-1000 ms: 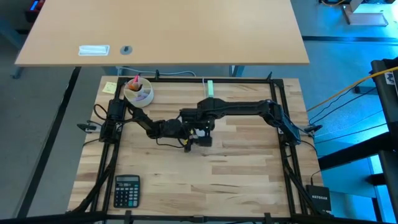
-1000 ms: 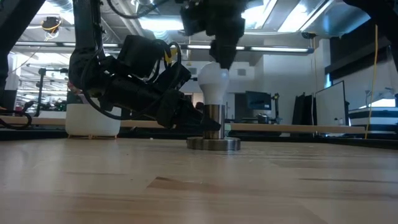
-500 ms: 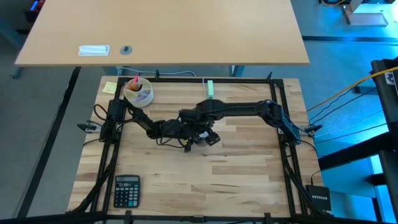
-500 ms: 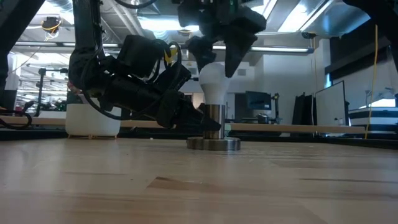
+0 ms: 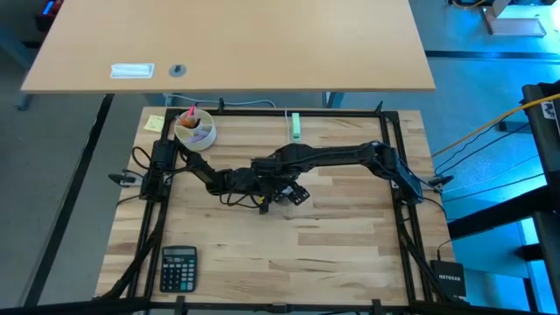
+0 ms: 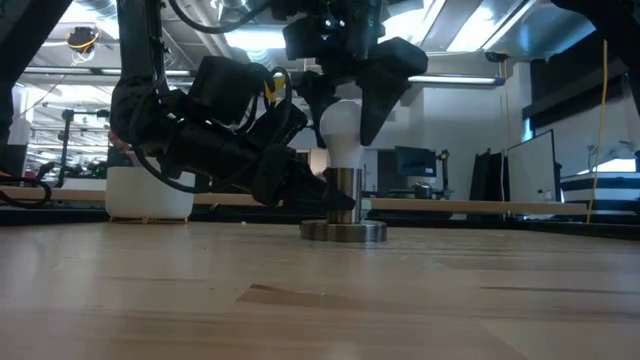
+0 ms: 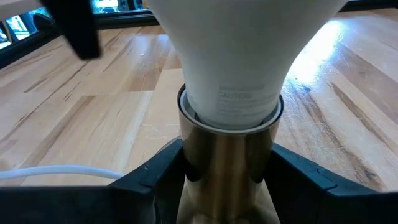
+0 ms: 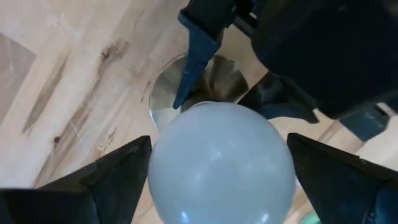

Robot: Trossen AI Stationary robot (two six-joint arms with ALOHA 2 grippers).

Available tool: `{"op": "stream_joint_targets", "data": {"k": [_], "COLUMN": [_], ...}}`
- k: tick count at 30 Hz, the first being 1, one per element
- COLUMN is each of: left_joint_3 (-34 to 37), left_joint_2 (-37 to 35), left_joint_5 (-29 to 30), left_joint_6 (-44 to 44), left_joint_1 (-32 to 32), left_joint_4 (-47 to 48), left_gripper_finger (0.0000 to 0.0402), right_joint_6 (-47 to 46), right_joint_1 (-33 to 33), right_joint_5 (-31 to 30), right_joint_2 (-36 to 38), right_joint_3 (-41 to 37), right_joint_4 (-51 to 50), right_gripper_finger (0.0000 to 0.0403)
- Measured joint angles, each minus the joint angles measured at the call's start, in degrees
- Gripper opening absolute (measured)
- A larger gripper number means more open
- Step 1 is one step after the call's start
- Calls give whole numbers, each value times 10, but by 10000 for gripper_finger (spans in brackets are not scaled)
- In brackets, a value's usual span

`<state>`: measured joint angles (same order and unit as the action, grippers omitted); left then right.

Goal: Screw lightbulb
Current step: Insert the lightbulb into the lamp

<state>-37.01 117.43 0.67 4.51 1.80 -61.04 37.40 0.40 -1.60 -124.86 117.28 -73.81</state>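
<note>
Still open now, the right gripper — a second ago its fingers were open higher up over the lightbulb, and now they stand spread wide, one on each side of the white globe, not touching it in the right wrist view, where the fingers flank the lightbulb with gaps either side. Bulb stands upright, its neck seated down in the brass-coloured socket, which rises from a round metal base flat on the wooden table.

Down low, the left gripper is clamped on the socket barrel, a dark finger pressed to each side just under the lightbulb; a white cord trails off beside it.

From above, both arms meet at mid-table: left gripper coming in from the left, right gripper reaching over from the right. Farther out, a white cup sits at the back left, a pale green plug block at the back edge, and a calculator near the front left corner.
</note>
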Motion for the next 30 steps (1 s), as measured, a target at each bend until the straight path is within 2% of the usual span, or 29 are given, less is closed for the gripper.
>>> {"op": "stream_joint_targets", "data": {"k": [10,14,19,26,30], "left_joint_3": [0,0,0,0,0], "left_joint_2": [0,0,1,1,1], "left_joint_5": [-1,-1,-1,-1,-1], "left_joint_6": [0,0,2,2,0], "left_joint_1": [0,0,0,0,0], "left_joint_4": [0,0,0,0,0], "left_gripper_finger": [188,188,189,188,188], "right_joint_6": [-27,-63,-173,-350,-434], "right_joint_1": [0,-1,-1,-1,-1], "right_joint_5": [11,18,33,42,44], "right_joint_2": [0,0,0,0,0], "right_joint_3": [-1,-1,-1,-1,-1], "right_joint_4": [2,3,6,14,15], "right_gripper_finger": [278,288,308,272,275]}}
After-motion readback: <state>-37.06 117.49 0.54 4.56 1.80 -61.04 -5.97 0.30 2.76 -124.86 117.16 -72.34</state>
